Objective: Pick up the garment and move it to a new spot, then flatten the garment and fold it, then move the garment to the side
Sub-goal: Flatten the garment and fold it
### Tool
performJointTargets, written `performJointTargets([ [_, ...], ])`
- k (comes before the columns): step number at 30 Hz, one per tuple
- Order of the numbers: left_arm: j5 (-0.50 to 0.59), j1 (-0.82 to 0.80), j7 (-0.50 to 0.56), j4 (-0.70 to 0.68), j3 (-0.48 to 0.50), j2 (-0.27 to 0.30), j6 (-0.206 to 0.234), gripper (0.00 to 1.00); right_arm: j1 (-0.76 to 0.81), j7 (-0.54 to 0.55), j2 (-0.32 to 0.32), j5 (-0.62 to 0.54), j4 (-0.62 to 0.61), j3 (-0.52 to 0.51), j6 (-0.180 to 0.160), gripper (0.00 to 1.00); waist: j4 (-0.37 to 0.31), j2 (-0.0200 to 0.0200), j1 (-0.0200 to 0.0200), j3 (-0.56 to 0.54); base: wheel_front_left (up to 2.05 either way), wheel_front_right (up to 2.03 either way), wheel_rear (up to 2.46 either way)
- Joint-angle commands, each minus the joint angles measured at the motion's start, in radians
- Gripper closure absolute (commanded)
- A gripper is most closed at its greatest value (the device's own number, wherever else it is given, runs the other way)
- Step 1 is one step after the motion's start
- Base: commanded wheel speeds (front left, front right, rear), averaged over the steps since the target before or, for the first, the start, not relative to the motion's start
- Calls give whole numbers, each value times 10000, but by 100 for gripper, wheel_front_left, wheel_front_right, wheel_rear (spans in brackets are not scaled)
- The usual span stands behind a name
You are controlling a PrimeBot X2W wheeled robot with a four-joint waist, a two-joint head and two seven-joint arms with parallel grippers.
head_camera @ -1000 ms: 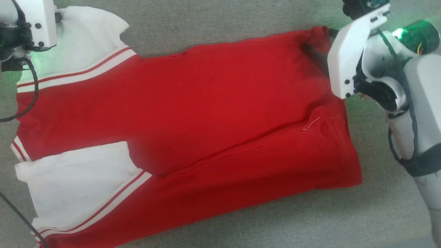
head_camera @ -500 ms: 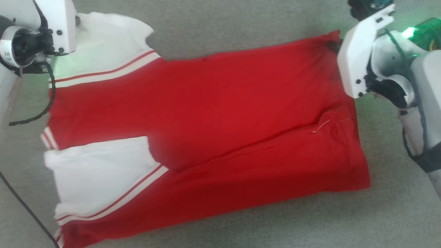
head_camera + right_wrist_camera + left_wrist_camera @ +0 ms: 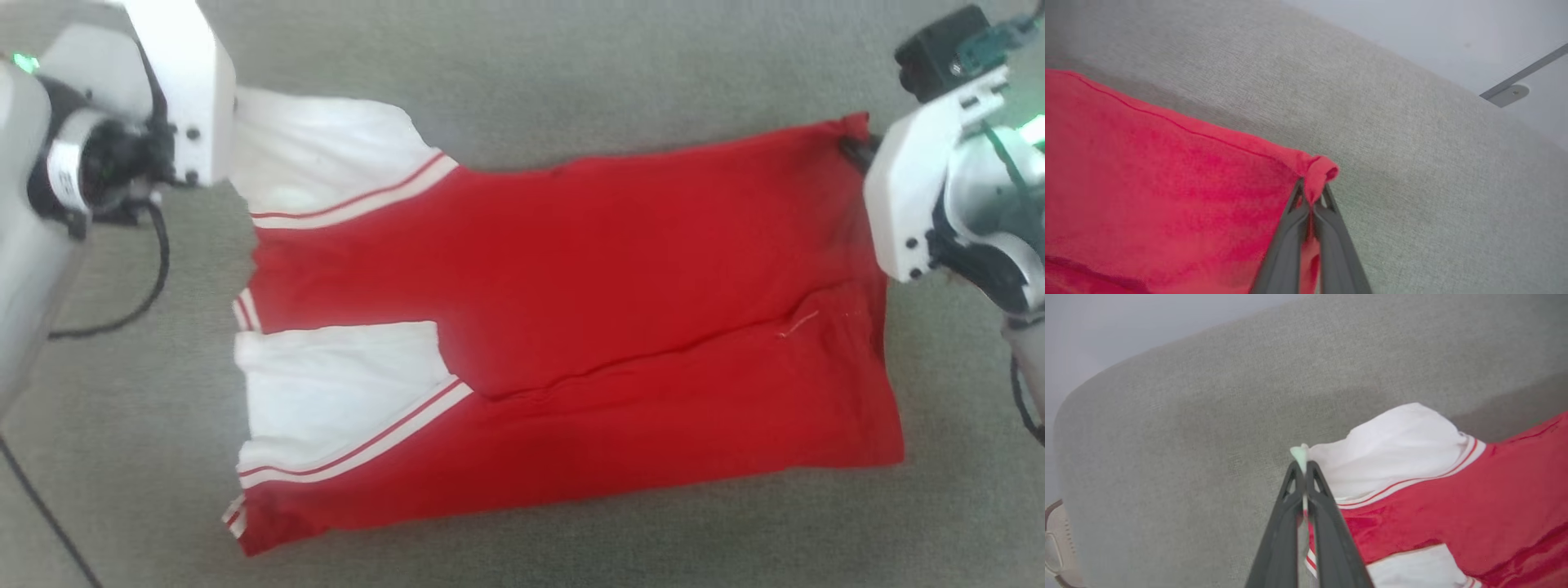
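The garment (image 3: 571,269) lay spread on the grey surface (image 3: 571,65), its length running from the robot's left to its right. The near long side was folded over the middle, along a crease (image 3: 653,355), and the near sleeve (image 3: 335,384) lay white on top of the red cloth.

The left gripper (image 3: 1303,465) was closed on the edge of the far sleeve (image 3: 1392,449). In the left wrist view a small tip of white cloth stuck out above the two fingers pressed together. The right gripper (image 3: 1312,194) was closed on the far hem corner (image 3: 1323,171), and a little roll of red cloth stood out over its fingertips.

Both grips were at the two ends of the same far edge, well apart. I think this was on purpose: holding both ends makes the edge straight and tight, so the cloth does not sag or wrinkle in the middle. In the wrist views this edge looked a little raised, with a shadow under it.

In my judgement the folding was about half done, and the next move would be to bring the far side over the near one. The arms should travel together, otherwise the thin pinch on the sleeve could slip.
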Motion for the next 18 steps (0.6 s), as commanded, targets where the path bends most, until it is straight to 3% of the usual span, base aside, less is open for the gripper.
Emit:
performJointTargets([
  [1, -179, 397, 214, -577, 1, 169, 260, 100, 336, 158, -118, 71, -262, -163, -21, 100, 303, 0, 0, -353, 0, 0, 0],
  [12, -801, 3112, 1342, -5323, 91, 1599, 2257, 100, 2732, 1413, -779, 210, -2290, -1347, -21, 100, 659, 0, 0, -859, 0, 0, 0],
  [18, -969, 4591, 1253, -6808, -65, 2144, 2945, 100, 4132, 1949, -685, 14, -2742, -2192, -21, 100, 680, 0, 0, -981, 0, 0, 0],
])
